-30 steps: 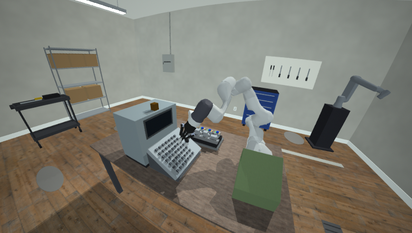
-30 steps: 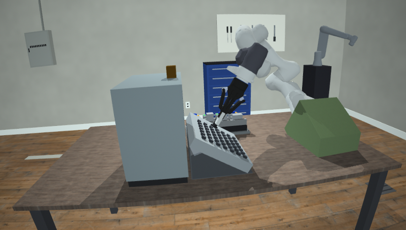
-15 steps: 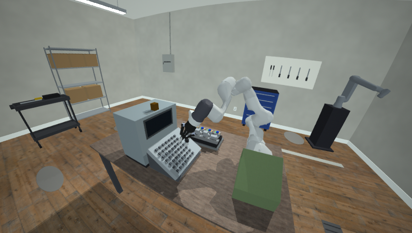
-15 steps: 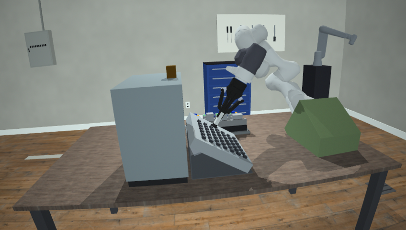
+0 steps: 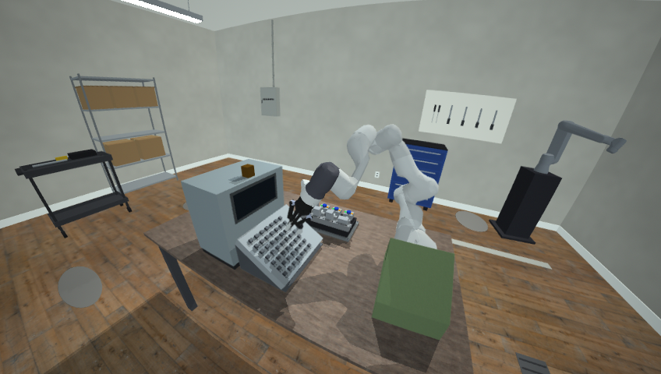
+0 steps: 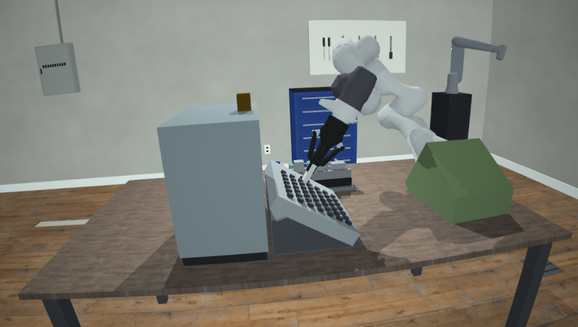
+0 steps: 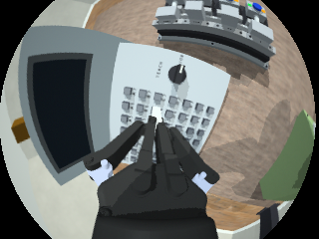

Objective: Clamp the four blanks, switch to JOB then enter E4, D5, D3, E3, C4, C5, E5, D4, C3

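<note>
My gripper (image 7: pixel 155 113) is shut with nothing between the fingers. Its tips point down at the sloped keypad (image 5: pixel 278 245), over the upper rows of keys near the selector knob (image 7: pixel 177 74). It also shows in the exterior view (image 6: pixel 307 174), and whether it touches a key I cannot tell. No key is lit. The vise block (image 7: pixel 215 19) with four stations lies beyond the keypad, each with a light blank on its rails and a blue valve knob behind. The lamp (image 6: pixel 243 101) on top of the grey cabinet (image 6: pixel 213 178) looks dark brown, unlit.
A green housing (image 6: pixel 460 184) covers the arm's base at the table's right. The cabinet's dark screen (image 5: pixel 253 196) faces the keypad. A blue drawer cabinet (image 6: pixel 308 121) stands behind the table.
</note>
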Robot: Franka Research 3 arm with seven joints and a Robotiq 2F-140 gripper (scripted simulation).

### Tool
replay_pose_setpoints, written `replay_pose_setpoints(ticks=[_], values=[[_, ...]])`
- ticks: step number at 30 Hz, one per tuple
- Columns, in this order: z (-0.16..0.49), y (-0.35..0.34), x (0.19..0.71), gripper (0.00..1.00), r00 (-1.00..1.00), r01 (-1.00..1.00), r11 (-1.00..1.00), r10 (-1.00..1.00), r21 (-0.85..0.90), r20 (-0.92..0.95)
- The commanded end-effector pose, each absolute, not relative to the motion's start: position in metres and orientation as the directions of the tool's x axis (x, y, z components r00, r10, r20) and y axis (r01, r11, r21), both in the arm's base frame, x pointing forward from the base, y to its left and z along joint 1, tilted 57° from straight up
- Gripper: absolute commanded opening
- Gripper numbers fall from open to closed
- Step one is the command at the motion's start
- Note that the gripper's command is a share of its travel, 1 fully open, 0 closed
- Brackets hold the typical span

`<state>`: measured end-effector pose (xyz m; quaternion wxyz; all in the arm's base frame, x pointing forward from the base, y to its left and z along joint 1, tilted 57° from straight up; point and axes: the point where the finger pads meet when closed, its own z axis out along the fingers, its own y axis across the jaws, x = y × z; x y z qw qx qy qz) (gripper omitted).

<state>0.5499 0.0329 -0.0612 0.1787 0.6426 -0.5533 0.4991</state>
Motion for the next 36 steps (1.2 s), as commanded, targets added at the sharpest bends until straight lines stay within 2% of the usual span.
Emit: replay_pose_setpoints(ticks=[1,36], values=[[-0.0626,0.0324,0.5521,0.00,-0.111,-0.888,-0.326,-0.536,-0.326,0.837],[-0.0649,0.0284,0.5545,0.00,-0.111,-0.888,-0.326,-0.536,-0.326,0.837]])
